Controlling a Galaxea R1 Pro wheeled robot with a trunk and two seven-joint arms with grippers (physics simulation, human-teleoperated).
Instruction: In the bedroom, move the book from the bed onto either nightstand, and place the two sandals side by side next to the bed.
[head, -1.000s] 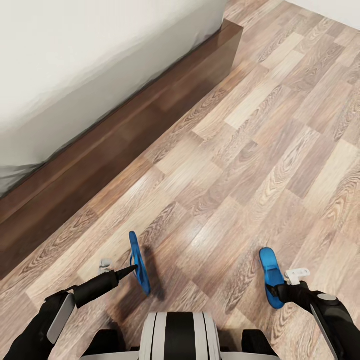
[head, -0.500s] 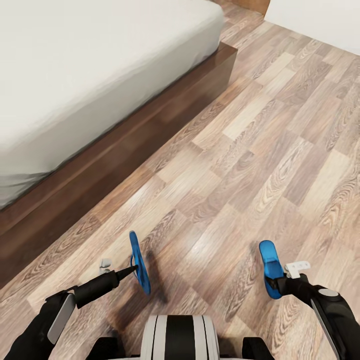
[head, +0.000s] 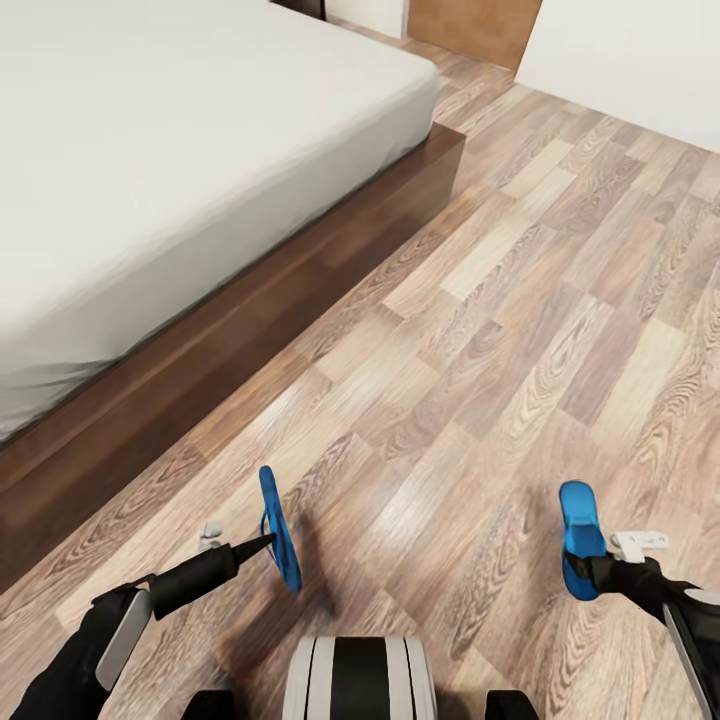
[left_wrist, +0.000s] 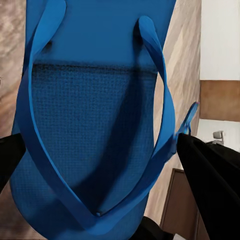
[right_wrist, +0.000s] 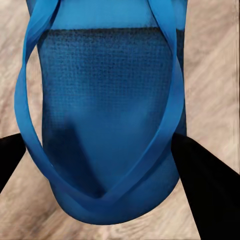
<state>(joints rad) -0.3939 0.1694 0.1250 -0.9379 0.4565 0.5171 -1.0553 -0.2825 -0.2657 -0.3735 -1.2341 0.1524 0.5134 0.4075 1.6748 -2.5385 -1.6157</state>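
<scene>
There were two blue sandals: one (head: 279, 528) near on the left, the other (head: 580, 538) near on the right. Two grippers were there, a left one (head: 262, 541) and a right one (head: 592, 570). One bed (head: 150, 180) lay far left, and one tan door (head: 475, 28) stood at the far end.

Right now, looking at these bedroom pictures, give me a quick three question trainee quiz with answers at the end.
1. True or false: the robot's left fingers grip a flat bright blue sandal.
2. What are the right fingers closed on? A) a paperback book B) the second bright blue sandal C) nothing
3. Fill in: the pale grey-white mattress rests on a dark brown wooden ____.

Key: 1 true; 2 B; 3 frame.
</scene>
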